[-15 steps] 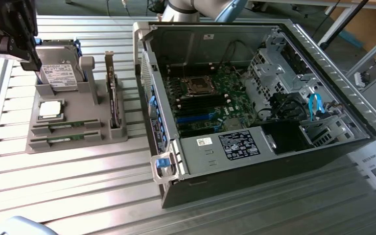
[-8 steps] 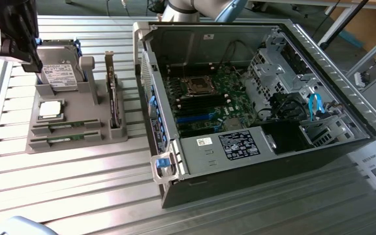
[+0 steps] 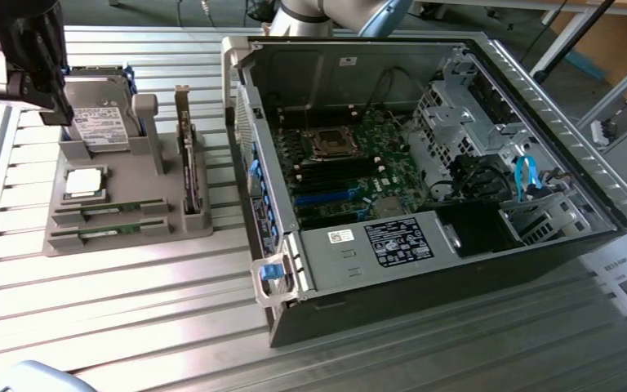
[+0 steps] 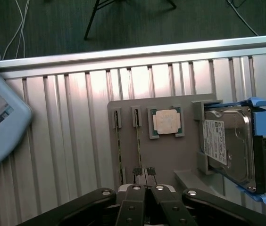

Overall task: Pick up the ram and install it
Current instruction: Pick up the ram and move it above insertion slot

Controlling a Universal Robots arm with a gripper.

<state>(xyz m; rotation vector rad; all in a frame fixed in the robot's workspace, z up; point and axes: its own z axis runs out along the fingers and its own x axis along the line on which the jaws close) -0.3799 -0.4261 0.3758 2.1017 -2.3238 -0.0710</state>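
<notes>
hovering over grey holder (image 4: pixel 170 155) with gripper (image 4: pixel 144 173) pressed together and empty, ram (image 4: pixel 138 141) edge-up in nearer of two slots just beside its tips, long axis running straight away from them.

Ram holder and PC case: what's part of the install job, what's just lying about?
Job: ram sticks, shut gripper over the gray holder, open computer case.
Lying about: hard drive, CPU chip, expansion card, teach pendant.
</notes>
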